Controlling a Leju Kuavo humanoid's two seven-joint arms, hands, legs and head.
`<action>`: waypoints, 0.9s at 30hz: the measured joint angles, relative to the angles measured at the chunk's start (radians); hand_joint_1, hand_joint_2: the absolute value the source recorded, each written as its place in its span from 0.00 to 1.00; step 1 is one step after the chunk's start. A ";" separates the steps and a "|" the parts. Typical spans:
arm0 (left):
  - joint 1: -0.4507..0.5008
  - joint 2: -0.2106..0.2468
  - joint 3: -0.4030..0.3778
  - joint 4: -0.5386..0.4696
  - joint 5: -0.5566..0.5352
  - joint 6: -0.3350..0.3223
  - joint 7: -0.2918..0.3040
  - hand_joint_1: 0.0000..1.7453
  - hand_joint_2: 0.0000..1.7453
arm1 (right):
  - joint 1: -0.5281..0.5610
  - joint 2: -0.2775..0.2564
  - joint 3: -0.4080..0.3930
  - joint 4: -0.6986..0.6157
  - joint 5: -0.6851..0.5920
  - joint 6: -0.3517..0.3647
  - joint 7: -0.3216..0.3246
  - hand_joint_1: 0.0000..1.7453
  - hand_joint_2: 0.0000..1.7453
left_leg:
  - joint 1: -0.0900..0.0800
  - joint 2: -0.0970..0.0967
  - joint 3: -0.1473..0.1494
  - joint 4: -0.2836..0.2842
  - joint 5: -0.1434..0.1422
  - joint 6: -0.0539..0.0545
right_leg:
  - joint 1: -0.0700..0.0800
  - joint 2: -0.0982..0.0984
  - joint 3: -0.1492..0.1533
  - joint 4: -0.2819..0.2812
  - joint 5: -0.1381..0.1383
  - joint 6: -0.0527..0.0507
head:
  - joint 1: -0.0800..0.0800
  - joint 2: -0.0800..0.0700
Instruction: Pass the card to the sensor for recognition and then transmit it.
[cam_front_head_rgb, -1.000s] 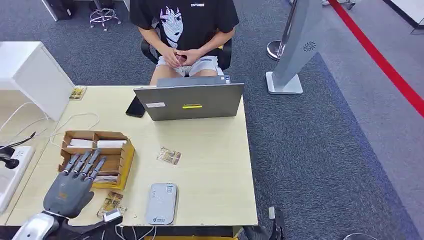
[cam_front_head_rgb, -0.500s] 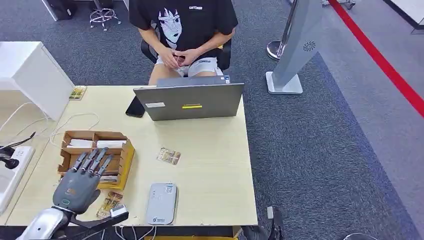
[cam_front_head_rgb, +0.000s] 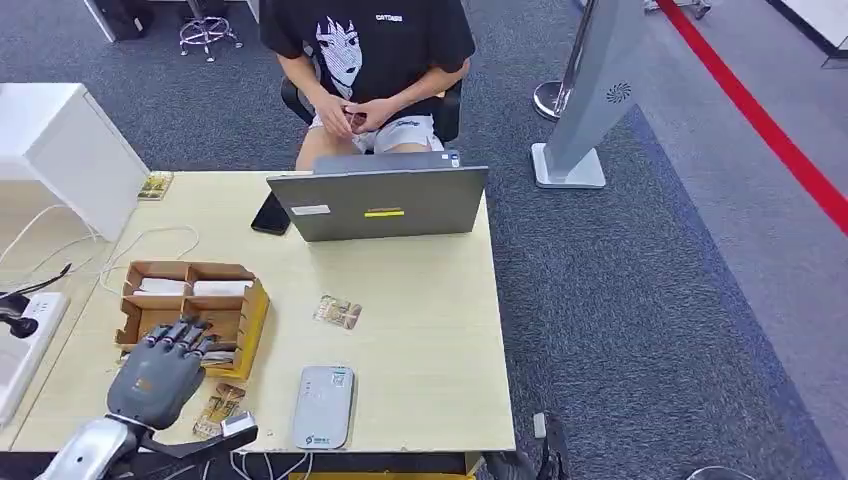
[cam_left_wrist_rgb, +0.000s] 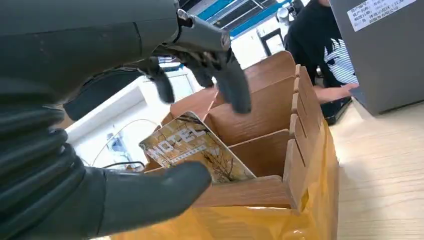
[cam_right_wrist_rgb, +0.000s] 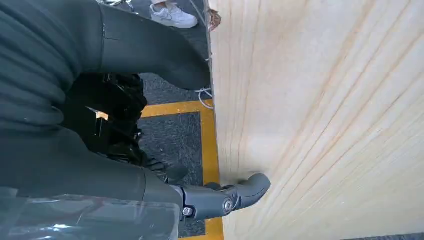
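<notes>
A patterned card (cam_left_wrist_rgb: 195, 147) stands tilted in the near compartment of the wooden organiser box (cam_front_head_rgb: 190, 268), whose dividers (cam_left_wrist_rgb: 260, 115) show close up in the left wrist view. My left hand (cam_front_head_rgb: 158, 375) hovers over that compartment. Its fingers (cam_left_wrist_rgb: 232, 85) curl down above the card and its thumb (cam_left_wrist_rgb: 150, 192) lies under the card's lower edge, with the fingers still apart from it. The grey card sensor (cam_front_head_rgb: 323, 405) lies flat near the table's front edge. My right hand (cam_right_wrist_rgb: 75, 165) hangs beside the table's wooden side panel (cam_right_wrist_rgb: 325, 125), holding nothing.
Loose cards lie on the table (cam_front_head_rgb: 440, 300), one mid-table (cam_front_head_rgb: 338, 313) and one by the front edge (cam_front_head_rgb: 222, 406). A grey laptop (cam_front_head_rgb: 380, 202) and a black phone (cam_front_head_rgb: 270, 214) stand at the far edge. A person (cam_front_head_rgb: 370, 50) sits behind them. White cables (cam_front_head_rgb: 150, 240) trail at left.
My left hand has stayed about where it was, and its fingers have curled down from stretched out over the box into the near compartment.
</notes>
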 joint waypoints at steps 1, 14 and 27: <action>0.001 0.002 0.000 0.000 0.001 0.000 0.000 1.00 1.00 | 0.000 0.000 0.000 0.000 0.000 0.000 0.000 0.00 1.00 | 0.000 0.000 0.000 0.000 0.000 0.000 | 0.000 0.000 0.000 0.000 0.000 0.000 | 0.000 0.000; 0.011 0.011 0.000 -0.058 0.041 0.051 -0.030 1.00 1.00 | 0.000 0.000 0.000 0.000 0.000 -0.002 -0.002 0.00 1.00 | 0.000 0.000 0.000 0.000 0.000 0.000 | 0.000 0.000 0.000 0.000 0.000 0.000 | 0.000 0.000; -0.115 -0.006 -0.035 -0.382 -0.016 0.039 -0.007 1.00 1.00 | 0.000 0.000 0.009 0.001 0.000 0.000 0.001 0.00 1.00 | 0.000 0.000 0.000 0.001 0.000 0.000 | 0.000 0.000 0.000 0.000 0.001 0.000 | 0.000 0.000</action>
